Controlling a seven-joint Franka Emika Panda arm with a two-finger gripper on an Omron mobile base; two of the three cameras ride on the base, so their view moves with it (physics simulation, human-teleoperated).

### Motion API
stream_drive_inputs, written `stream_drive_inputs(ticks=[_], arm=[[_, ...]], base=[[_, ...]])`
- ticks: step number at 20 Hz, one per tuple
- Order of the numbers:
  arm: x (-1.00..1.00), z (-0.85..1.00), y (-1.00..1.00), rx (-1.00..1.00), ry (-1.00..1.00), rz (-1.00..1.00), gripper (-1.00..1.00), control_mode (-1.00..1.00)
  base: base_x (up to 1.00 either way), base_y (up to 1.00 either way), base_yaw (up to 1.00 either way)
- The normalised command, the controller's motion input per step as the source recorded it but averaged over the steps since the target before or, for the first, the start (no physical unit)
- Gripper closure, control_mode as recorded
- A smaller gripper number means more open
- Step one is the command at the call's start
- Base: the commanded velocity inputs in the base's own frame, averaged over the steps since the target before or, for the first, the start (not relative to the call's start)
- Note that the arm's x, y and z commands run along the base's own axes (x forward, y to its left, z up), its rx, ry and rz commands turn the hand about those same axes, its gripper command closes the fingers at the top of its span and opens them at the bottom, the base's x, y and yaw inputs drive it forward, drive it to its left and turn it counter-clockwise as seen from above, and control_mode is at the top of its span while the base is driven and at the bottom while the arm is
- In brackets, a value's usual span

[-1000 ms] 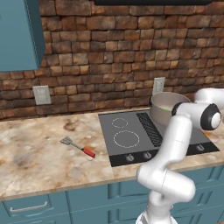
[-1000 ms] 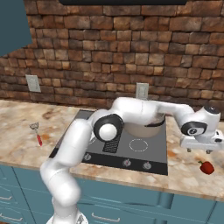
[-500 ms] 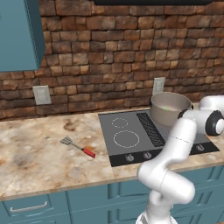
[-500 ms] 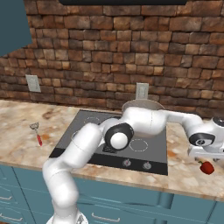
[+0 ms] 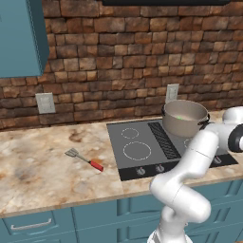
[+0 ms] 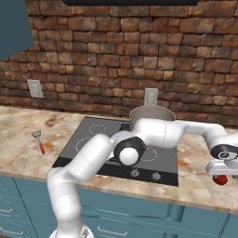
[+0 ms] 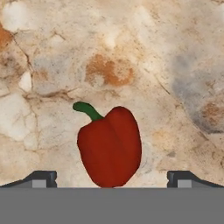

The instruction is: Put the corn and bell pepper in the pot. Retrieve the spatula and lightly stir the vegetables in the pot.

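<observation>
no readable text or labels, cooktop knobs [image 5: 160, 168] perhaps marked, too small

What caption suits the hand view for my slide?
Open gripper poised above a red bell pepper lying on the marbled countertop.

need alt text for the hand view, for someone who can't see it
A red bell pepper with a curled green stem lies on a mottled beige stone counter, seen from directly above. The open gripper hangs over it, one dark fingertip showing on each side of the pepper at the bottom of the picture.
</observation>
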Motion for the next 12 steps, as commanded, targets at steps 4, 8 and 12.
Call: stream_drive_inputs(ticks=[4,8,12], arm=[[0.01,0.04,0.19,0.0,0.05,0.3,-1.0,-1.0],[0.0,-0.05,0.12,0.0,-0.1,0.06,-1.0,-1.0],[0.07,-0.23,0.01,0.0,-0.06,0.02,-1.0,-1.0]], base=[[0.0,0.0,0.0],[0.0,0.0,0.0],[0.0,0.0,0.0]])
